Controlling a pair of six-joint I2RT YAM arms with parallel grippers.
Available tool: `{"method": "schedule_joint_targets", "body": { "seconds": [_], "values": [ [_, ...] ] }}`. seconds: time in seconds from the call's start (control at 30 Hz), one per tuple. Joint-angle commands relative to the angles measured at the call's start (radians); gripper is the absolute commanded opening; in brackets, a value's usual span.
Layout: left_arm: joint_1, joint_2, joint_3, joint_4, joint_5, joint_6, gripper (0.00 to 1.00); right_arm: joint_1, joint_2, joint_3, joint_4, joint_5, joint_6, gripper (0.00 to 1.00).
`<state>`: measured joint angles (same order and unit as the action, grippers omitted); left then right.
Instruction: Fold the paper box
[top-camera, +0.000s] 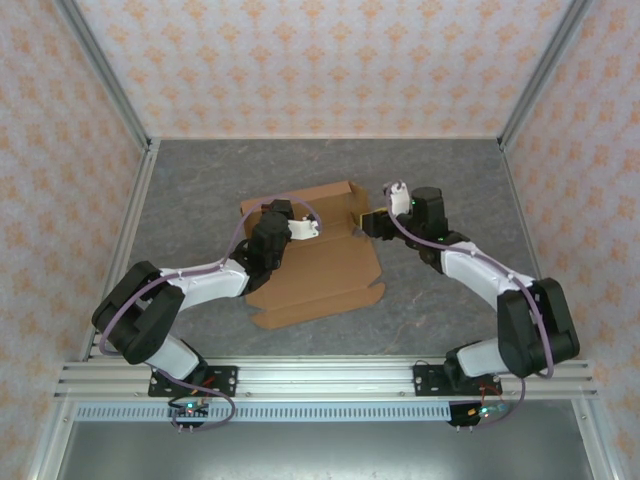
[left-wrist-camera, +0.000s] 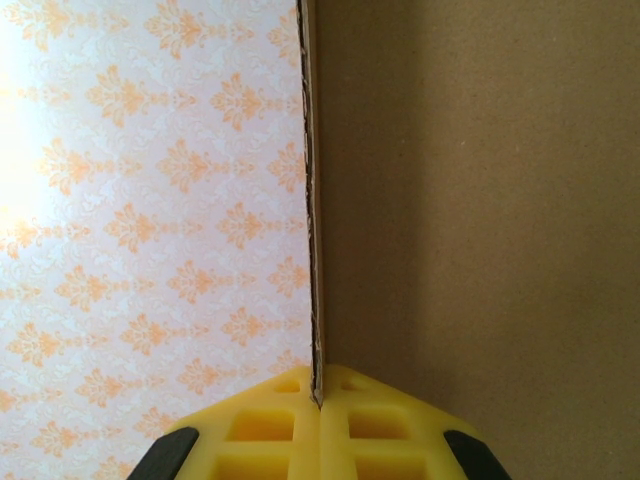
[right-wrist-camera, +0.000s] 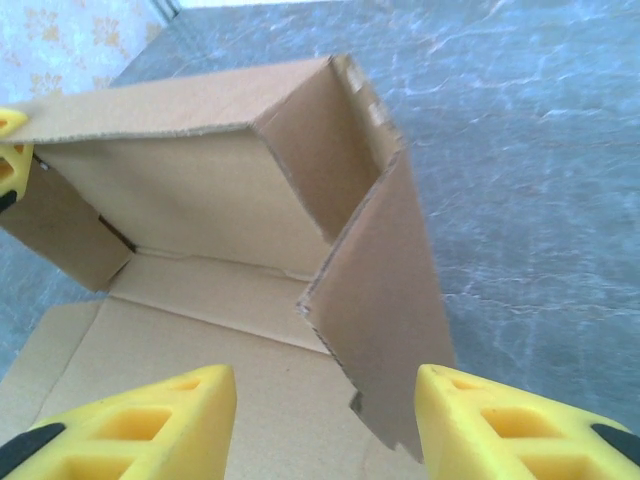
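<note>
left pincer (left-wrist-camera: 318, 398) clamped tight, right pincer (right-wrist-camera: 326, 405) half open

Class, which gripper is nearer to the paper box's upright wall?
Left. The left gripper is shut on the edge of the paper box wall; the right gripper is open, facing the side flap without clamping it.

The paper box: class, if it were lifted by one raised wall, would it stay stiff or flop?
Probably light: the paper box is thin cardboard, seen edge-on in the shut left hand. Its panels look stiff, yet it would likely hinge at its creases; the side flap stands loose. Pushed, it would probably slide, not tip.
</note>
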<state>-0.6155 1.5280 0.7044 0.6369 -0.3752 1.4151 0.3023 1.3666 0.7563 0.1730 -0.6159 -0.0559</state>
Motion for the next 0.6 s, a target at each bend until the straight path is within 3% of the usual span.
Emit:
{"method": "schedule_joint_targets", "body": {
  "seconds": [0.0,0.17,0.3,0.57],
  "values": [
    [-0.011,0.000,0.023,-0.012,-0.004,0.005,0.00,-0.036,-0.064,-0.034,-0.006,0.030,0.009,0.54],
    [-0.012,0.000,0.022,-0.016,-0.005,0.003,0.00,-0.136,-0.097,-0.042,0.039,0.049,0.094,0.57],
    [-0.012,-0.002,0.023,-0.018,-0.002,0.001,0.00,-0.207,-0.026,0.015,0.011,0.131,0.134,0.55],
    [-0.012,0.000,0.024,-0.019,-0.002,0.002,0.00,-0.177,0.206,0.164,-0.071,0.106,0.080,0.53]
  ]
}}
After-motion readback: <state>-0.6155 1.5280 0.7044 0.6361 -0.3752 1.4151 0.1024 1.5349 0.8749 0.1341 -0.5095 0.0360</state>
